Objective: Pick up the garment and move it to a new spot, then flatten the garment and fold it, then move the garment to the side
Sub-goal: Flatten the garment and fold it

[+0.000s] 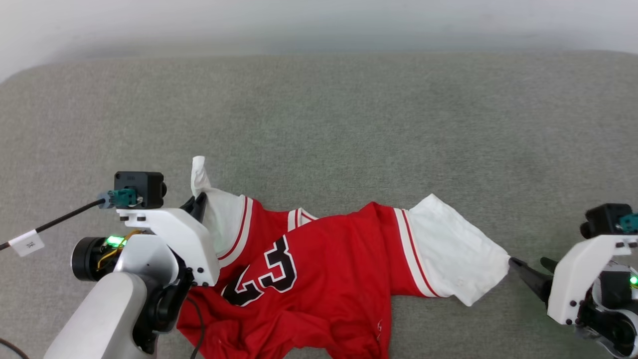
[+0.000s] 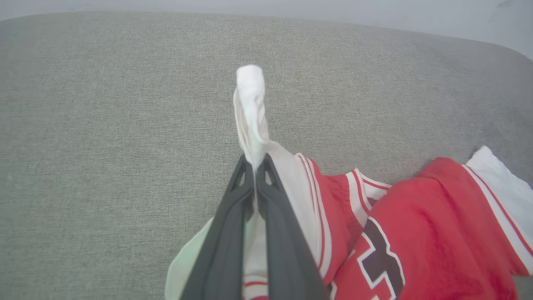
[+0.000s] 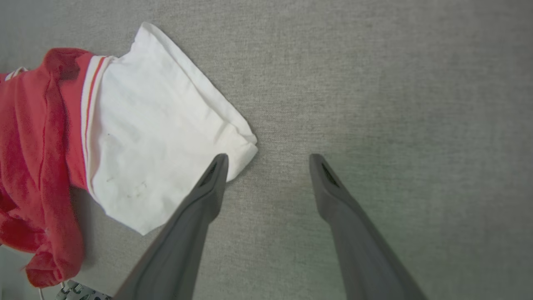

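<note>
Tapered dark left fingers (image 2: pixel 225 241) pinch soft crumpled red garment (image 2: pixel 437 208).

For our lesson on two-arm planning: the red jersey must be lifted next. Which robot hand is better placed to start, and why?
Probably left. The left hand is shut on a white fold of the jersey; the right hand stands open, the white corner beside one finger, not between them.

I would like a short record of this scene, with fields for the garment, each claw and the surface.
garment: red jersey, crumpled, not flat, black numbers up
left claw: shut on a white corner of the garment
right claw: open, at the corner of the white flap, gripping nothing
surface: grey fabric
</note>
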`<state>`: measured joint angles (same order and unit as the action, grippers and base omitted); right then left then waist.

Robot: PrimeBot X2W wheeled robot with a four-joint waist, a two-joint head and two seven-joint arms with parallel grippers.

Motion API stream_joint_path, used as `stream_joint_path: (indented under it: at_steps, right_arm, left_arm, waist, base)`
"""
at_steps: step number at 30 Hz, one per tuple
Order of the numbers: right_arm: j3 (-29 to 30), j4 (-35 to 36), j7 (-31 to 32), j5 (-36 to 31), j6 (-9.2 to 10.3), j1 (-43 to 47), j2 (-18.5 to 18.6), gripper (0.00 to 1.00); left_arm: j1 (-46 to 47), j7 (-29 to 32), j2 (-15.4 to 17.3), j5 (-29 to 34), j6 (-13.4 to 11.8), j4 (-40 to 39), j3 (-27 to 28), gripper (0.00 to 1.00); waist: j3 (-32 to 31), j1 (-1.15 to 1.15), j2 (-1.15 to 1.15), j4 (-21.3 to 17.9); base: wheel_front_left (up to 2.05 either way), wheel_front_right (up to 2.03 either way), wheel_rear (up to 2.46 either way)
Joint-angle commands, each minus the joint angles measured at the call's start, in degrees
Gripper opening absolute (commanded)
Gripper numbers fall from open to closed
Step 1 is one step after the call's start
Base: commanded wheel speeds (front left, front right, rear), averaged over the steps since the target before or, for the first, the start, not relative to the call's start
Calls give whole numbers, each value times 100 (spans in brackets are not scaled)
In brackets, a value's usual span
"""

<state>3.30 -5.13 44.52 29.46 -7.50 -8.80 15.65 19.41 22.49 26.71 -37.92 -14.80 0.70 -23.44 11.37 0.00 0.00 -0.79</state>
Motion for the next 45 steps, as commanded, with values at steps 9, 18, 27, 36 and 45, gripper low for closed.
stream_joint_path:
  at_steps: [9, 18, 27, 36, 45]
  right_arm:
    - [-765, -967, 533, 173, 2, -436, 41, 100]
    - [-1165, -1259, 490, 427, -5, -641, 188, 0]
    - [-784, -914, -568, -29, 3, -1204, 651, 0]
    - [-327, -1090, -1564, -562, 3, -2168, 515, 0]
    - [-577, -1806, -2311, -531, 3, -3901, 545, 0]
  left_arm:
    - [183, -83, -68, 91, -84, -184, -50, 0]
    - [14, -149, -40, 5, -110, -30, 17, 0]
    - [269, -453, 57, 104, -188, 151, 238, 0]
    - [1330, -810, -158, 99, -23, 875, 417, 0]
    - [3286, -1285, -460, 381, 333, 2180, 338, 0]
  waist:
    - [381, 0, 0, 237]
    - [184, 0, 0, 183]
    - [-318, 0, 0, 33]
    - [-556, 0, 0, -149]
    - [-9, 0, 0, -282]
  base:
    - [0, 0, 0]
    - [0, 0, 0]
    - [0, 0, 0]
    - [0, 0, 0]
    - [0, 0, 0]
